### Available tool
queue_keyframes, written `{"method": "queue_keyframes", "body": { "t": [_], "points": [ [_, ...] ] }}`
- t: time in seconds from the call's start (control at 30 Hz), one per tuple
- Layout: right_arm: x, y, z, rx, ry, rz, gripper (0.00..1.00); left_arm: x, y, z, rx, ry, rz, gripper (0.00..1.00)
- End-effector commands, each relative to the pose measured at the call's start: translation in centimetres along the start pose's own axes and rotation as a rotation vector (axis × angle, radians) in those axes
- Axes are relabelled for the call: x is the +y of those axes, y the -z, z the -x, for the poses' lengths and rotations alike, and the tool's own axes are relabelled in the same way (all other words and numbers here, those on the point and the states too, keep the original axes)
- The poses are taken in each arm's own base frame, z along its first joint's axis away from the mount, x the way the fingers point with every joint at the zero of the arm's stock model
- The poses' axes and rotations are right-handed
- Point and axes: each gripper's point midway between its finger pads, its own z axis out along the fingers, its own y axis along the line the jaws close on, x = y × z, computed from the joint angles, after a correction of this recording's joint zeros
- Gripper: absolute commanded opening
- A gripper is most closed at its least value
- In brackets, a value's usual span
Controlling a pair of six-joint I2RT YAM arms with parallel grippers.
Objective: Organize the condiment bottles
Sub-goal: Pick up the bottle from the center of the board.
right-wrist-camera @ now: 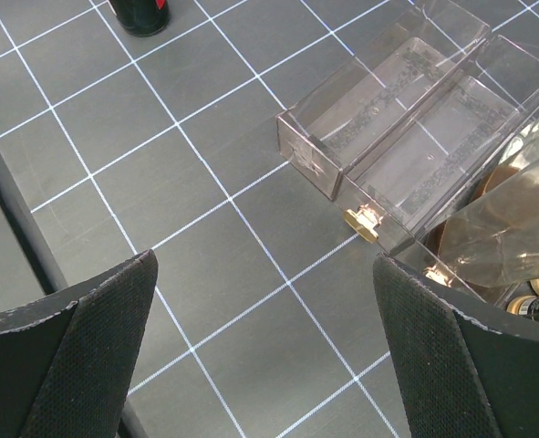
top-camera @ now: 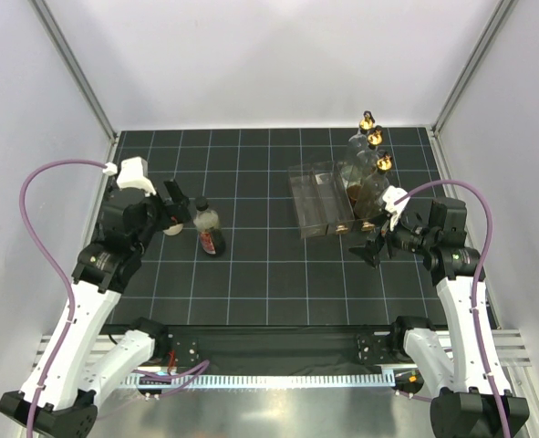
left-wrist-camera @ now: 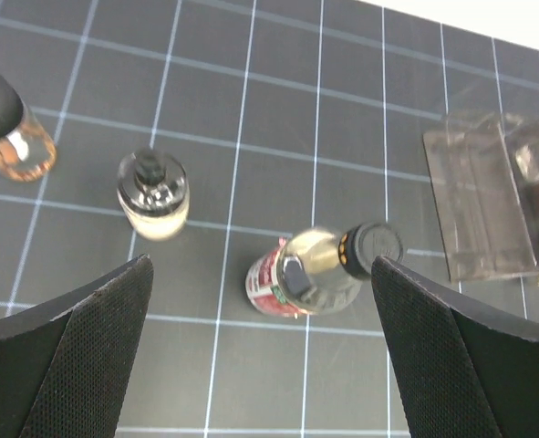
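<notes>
Left tool (left-wrist-camera: 262, 265) — fingers wide apart, empty — hovers over the bench (left-wrist-camera: 278, 109), the red-labelled bottle (left-wrist-camera: 296, 278) upright just ahead between its fingers, a small pale bottle (left-wrist-camera: 152, 196) ahead-left. Right tool (right-wrist-camera: 264, 263), likewise apart and empty, has the clear rack (right-wrist-camera: 310, 155) just ahead-right, tall gold-topped bottles (top-camera: 371, 160) massed at its far side (in or beside it, unclear). Step judged: first pick; next calls for lowering squarely around the red-labelled bottle, then closing without tipping it.

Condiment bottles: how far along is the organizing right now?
Done: three gold-topped bottles stand at the clear rack's right side. In hand: nothing; left gripper and right gripper are open. Left: the red-labelled bottle and two small bottles sit loose on the mat, and two rack compartments are empty.
</notes>
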Motion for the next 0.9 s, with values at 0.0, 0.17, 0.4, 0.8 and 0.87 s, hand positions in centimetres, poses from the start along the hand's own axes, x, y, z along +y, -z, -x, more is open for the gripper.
{"method": "queue_keyframes", "body": {
  "t": [0.0, 0.17, 0.4, 0.8, 0.87],
  "points": [
    [-0.4, 0.1, 0.4, -0.013, 0.037, -0.013, 1.0, -0.2, -0.1, -1.3, 0.049, 0.03, -0.013, 1.0],
    [-0.4, 0.0, 0.4, -0.011, 0.034, -0.01, 1.0, -0.3, 0.0, -2.2, 0.08, 0.036, -0.028, 1.0],
    [-0.3, 0.0, 0.2, -0.008, 0.029, -0.004, 1.0, -0.5, 0.3, -3.0, 0.114, 0.023, -0.046, 1.0],
    [-0.4, -0.2, 0.0, -0.003, 0.018, 0.001, 1.0, -0.9, 1.2, -4.4, 0.174, -0.018, -0.098, 1.0],
    [-0.4, -0.2, 0.1, -0.002, 0.017, 0.001, 1.0, -1.3, 1.2, -4.7, 0.192, -0.026, -0.121, 1.0]
  ]
}}
